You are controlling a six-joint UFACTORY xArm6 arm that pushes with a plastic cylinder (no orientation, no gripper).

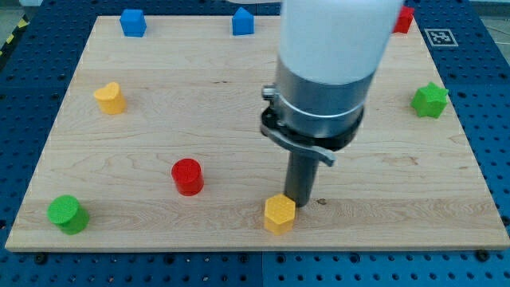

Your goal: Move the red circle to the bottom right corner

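Note:
The red circle [187, 176] stands on the wooden board [159, 135], left of the middle and near the view's bottom. My tip [299, 200] rests on the board just above and to the right of a yellow hexagon [280, 214], close to it or touching it. The tip is well to the right of the red circle. The arm's white and grey body [327, 72] hangs over the board's middle and hides what lies behind it.
A green circle [66, 214] sits at the bottom left. A yellow heart-like block [111, 98] is at the left. Two blue blocks [132, 22] [242, 21] and a red block [405, 19] line the top edge. A green star [430, 100] is at the right.

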